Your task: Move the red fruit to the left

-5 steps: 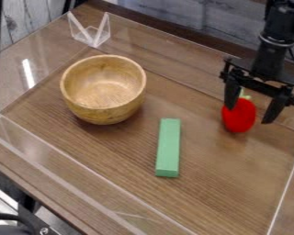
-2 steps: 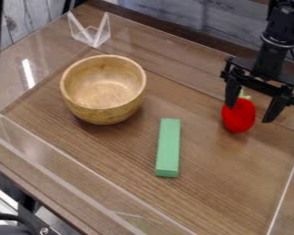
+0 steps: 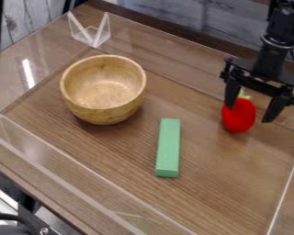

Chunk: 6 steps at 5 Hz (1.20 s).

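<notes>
fruit (image 3: 239, 116) sits far right on table (image 3: 100, 156), well apart from bowl (image 3: 104, 88), block (image 3: 171, 147) between. gripper (image 3: 257, 101) low over fruit, jaws apart, straddling it, no squeeze yet. grasp, lift, leftward carry all left to do.

A dark wood-grain table (image 3: 100, 147) stood enclosed by clear acrylic walls (image 3: 33, 69). Behind it the backdrop was pale grey wood planks, with light glinting off the panels.
</notes>
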{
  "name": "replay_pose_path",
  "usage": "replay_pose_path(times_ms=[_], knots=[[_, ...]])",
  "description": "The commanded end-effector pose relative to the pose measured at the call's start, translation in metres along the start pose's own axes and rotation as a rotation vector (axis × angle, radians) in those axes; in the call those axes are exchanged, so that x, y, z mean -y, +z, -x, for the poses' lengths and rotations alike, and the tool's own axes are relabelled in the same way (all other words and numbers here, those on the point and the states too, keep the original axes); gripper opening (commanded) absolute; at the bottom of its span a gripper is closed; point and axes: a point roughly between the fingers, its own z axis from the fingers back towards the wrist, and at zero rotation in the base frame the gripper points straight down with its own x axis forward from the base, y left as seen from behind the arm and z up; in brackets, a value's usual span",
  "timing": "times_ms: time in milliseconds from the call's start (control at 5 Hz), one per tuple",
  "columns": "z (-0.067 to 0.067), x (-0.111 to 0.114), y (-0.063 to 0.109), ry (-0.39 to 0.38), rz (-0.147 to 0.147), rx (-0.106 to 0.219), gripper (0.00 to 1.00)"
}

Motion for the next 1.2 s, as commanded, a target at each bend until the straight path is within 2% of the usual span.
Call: replay_pose_path(times_ms=[0,1000], knots=[[-0.004,0.000,0.023,0.008,0.015,0.072,1.00],[-0.004,-0.002,0.033,0.064,0.025,0.115,1.00]])
